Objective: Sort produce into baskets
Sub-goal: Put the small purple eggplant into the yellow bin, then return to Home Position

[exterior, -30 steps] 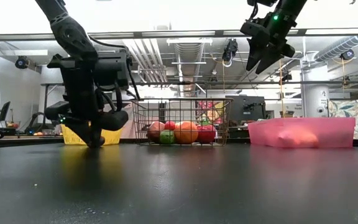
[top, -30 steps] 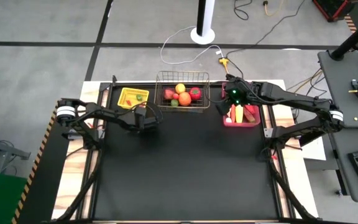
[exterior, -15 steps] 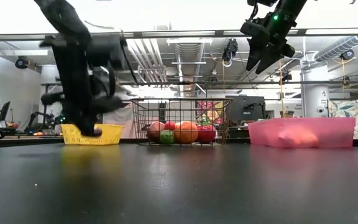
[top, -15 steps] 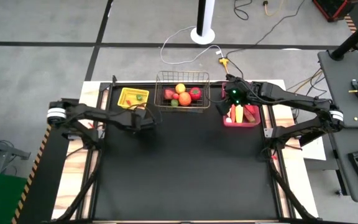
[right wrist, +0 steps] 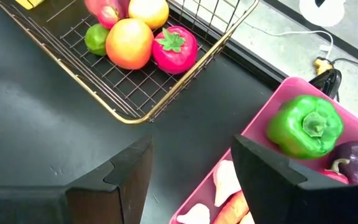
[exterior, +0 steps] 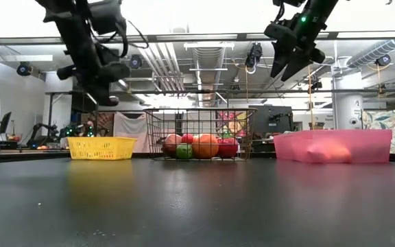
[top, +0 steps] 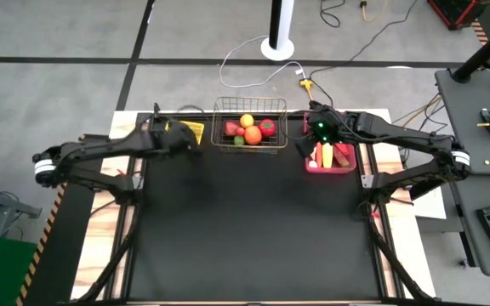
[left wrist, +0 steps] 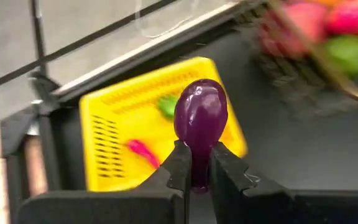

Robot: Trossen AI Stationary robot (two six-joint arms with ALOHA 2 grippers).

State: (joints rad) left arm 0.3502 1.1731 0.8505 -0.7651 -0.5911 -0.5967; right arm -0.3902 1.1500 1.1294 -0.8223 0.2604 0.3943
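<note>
The left claw point(left wrist: 196, 167) grips a purple eggplant point(left wrist: 200, 121), long axis upright, directly above the yellow tray point(left wrist: 117, 124); the right claw point(right wrist: 191, 168) gapes empty over the pink bin point(right wrist: 263, 127).

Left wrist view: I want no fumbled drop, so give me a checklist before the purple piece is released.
1. Grip: left gripper fingers shut on the purple piece: ok.
2. Target: yellow tray lies beyond the purple piece: ok.
3. Directly over the tray: cannot tell.
4. Room in tray: green and pink items inside, bare floor left: ok.
5. Right gripper open, waiting by the pink bin, away from the tray: ok.
</note>
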